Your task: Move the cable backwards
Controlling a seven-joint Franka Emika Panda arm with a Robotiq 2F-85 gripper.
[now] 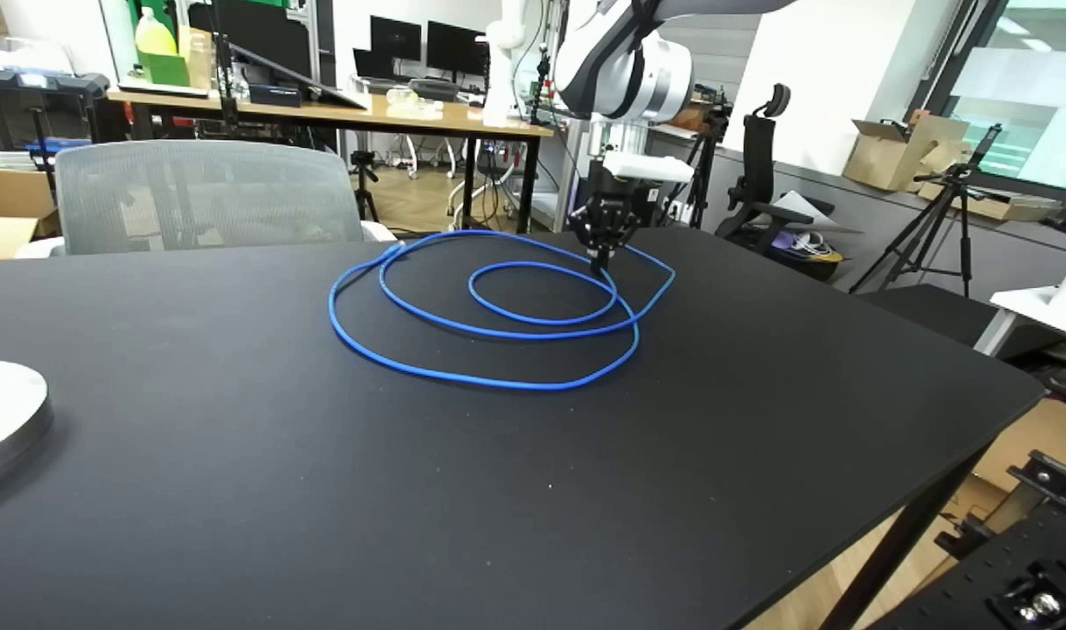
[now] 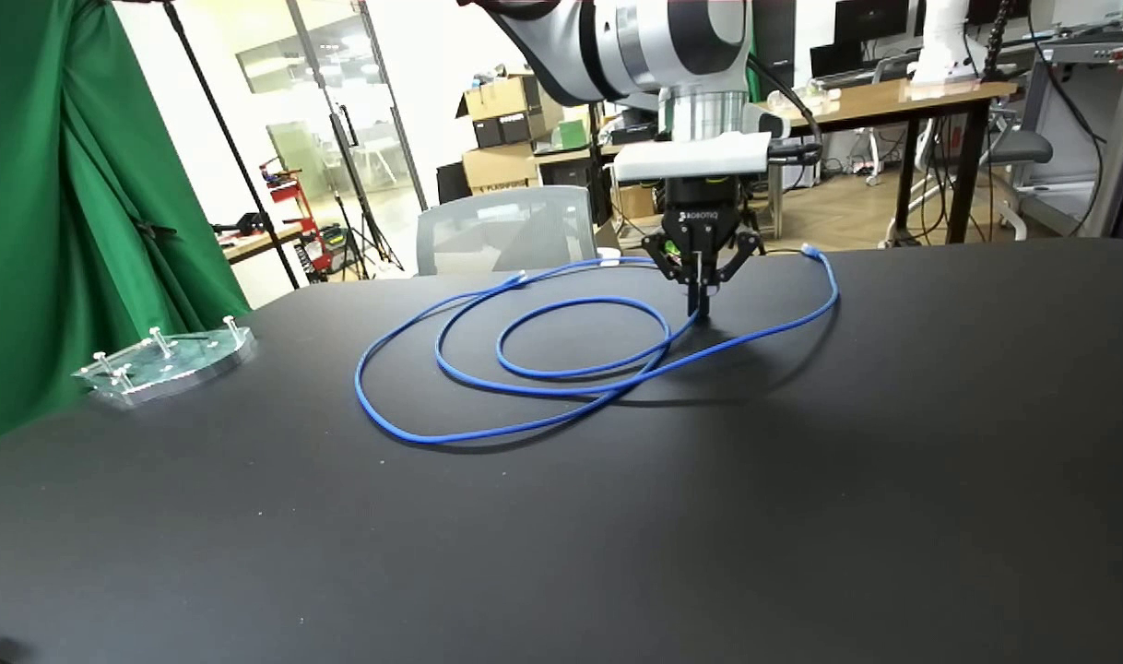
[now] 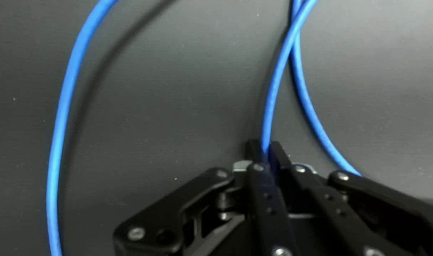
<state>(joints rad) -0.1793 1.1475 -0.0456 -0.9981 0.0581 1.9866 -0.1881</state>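
Note:
The blue cable lies in loose overlapping loops on the black table, also in an exterior view and in the wrist view. One light plug end lies to the right of the gripper, and another at the back left of the loops. My gripper points straight down at the loops' right side, also in an exterior view. In the wrist view its fingers are closed on one strand, low over the table. A strand at the left of the wrist view casts an offset shadow, so it is slightly raised.
The black table has its right edge in an exterior view. A clear plate with upright bolts is at the far left. A white rounded object is at the left edge. A grey mesh chair stands behind the table.

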